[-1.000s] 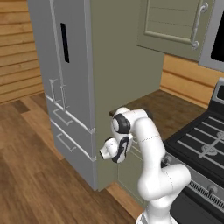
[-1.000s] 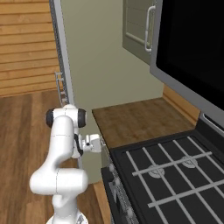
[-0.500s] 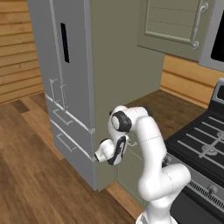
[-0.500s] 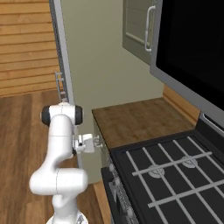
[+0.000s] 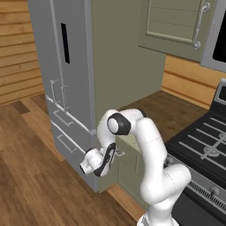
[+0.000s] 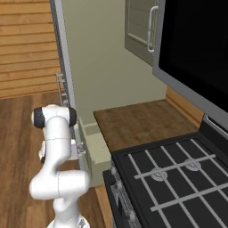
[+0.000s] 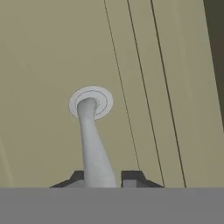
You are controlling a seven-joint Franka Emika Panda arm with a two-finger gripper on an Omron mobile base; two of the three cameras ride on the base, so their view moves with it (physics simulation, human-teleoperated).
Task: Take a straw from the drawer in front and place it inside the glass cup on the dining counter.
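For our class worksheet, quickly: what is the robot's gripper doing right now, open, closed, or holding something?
Gripper: closed on the silver handle of the sage-green drawer.

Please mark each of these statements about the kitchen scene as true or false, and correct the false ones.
1. The gripper is closed on the silver handle of the drawer. True.
2. The handle passes between the two fingertips in the hand view. True.
3. The gripper holds a pink straw. False: it holds the drawer handle.
4. The fridge stands to the left of the arm in the left base view. True.
5. The upper cabinet door hangs wide open. False: it is shut.
6. A pot stands on the stove. False: the burner grates are bare.
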